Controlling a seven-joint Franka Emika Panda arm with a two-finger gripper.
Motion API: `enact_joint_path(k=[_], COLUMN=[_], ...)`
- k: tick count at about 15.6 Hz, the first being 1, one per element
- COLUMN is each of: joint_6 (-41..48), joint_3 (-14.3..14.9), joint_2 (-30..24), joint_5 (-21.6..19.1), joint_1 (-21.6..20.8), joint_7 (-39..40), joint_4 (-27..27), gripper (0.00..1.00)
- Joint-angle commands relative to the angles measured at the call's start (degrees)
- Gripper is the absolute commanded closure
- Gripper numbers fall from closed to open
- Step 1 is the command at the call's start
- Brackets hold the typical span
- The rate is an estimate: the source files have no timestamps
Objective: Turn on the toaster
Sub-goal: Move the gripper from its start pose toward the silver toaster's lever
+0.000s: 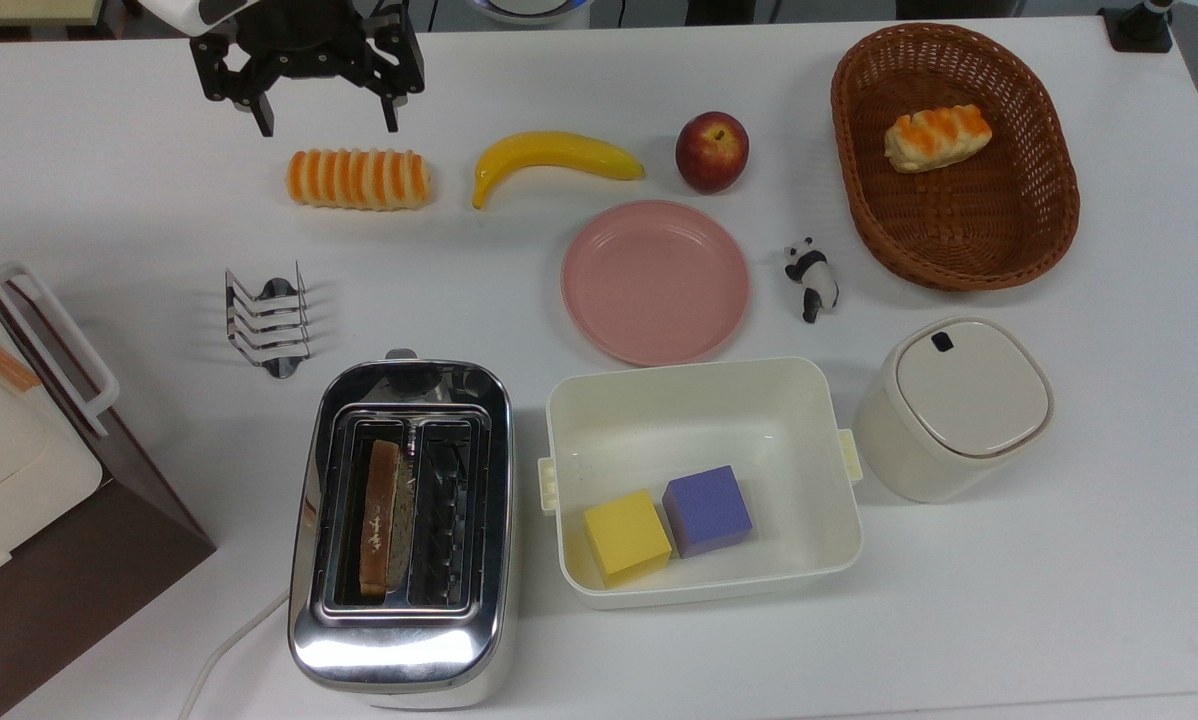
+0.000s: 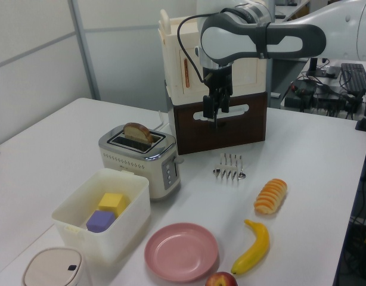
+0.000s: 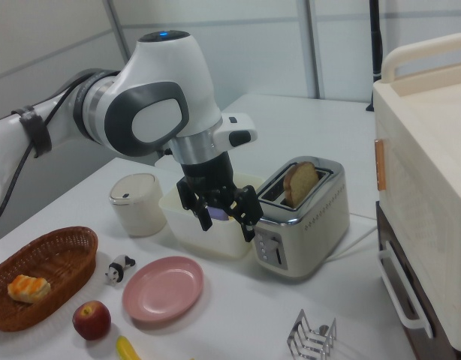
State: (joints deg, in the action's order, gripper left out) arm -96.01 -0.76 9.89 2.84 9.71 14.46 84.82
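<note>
The end effector (image 1: pixel 327 122) hangs in the air over the far left part of the bench (image 1: pixel 109 200) in the top view, its two fingers spread apart and grasping nothing, just beyond a striped bread roll (image 1: pixel 358 179). The toaster (image 1: pixel 402 525), shiny chrome with two slots, stands at the near edge of the bench in the top view, well apart from the end effector. A slice of bread (image 1: pixel 380 518) stands upright in the toaster's left slot, sticking up above the top. A white cord (image 1: pixel 227 647) leaves its near left corner. A small wire rack (image 1: pixel 268 321) sits between the roll and the toaster. To the toaster's right is a white tub (image 1: pixel 699 400) holding a yellow cube (image 1: pixel 626 535) and a purple cube (image 1: pixel 707 510) side by side. Beyond the tub lie a pink plate (image 1: pixel 655 282), a banana (image 1: pixel 551 159) and an apple (image 1: pixel 711 151). At the far right a wicker basket (image 1: pixel 1044 215) holds another piece of bread (image 1: pixel 936 137).
</note>
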Motion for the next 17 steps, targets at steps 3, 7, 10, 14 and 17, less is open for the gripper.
enact_joint_path(k=[3, 7, 10, 14, 17], joint_6=[0.82, 0.82, 0.73, 0.82, 0.82], joint_3=[0.59, 0.59, 0.59, 0.59, 0.59], joint_2=[-0.57, -0.48, -0.48, -0.48, -0.39], joint_5=[0.33, 0.33, 0.33, 0.33, -0.02], joint_1=[-0.66, -0.66, -0.57, -0.57, -0.57], joint_7=[-1.10, -1.02, -1.10, -1.10, -1.10], joint_4=[0.43, 0.43, 0.43, 0.52, 0.44], gripper=[0.00, 0.20, 0.65, 1.00, 1.00])
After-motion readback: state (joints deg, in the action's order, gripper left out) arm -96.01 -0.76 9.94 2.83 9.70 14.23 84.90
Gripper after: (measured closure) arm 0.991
